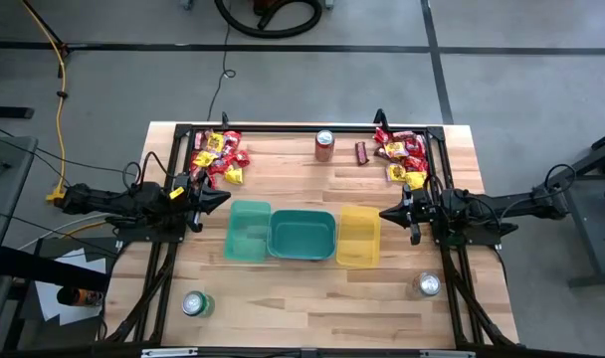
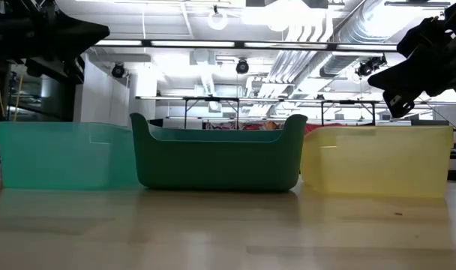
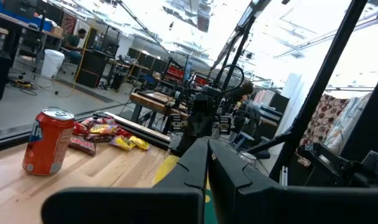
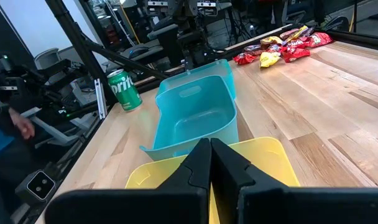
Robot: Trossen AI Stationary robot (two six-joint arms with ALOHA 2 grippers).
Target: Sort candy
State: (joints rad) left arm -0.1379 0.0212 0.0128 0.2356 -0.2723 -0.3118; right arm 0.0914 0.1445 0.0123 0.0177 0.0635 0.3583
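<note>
Three bins: light green bin (image 1: 249, 231), teal bin (image 1: 302, 236), yellow bin (image 1: 359, 237). Three cans: red can (image 1: 324, 145), green can (image 1: 194, 303), silver can (image 1: 428, 285). Two candy piles: left candy pile (image 1: 219, 155), right candy pile (image 1: 402, 156).

Three bins in a row mid-table, candy heaped at both far corners, an arm on each side.

The left bin (image 1: 249, 231), middle bin (image 1: 302, 236) and right bin (image 1: 358, 237) stand side by side, touching. The left gripper (image 1: 223, 198) sits just left of the row, the right gripper (image 1: 386, 213) just right of it. One candy pile (image 1: 219, 156) lies at the far left, another (image 1: 403, 156) at the far right; between them stands a can (image 1: 324, 145), with a lone candy bar (image 1: 361, 152) beside it. Two more cans stand near the front edge, one left (image 1: 195, 303), one right (image 1: 428, 285).
</note>
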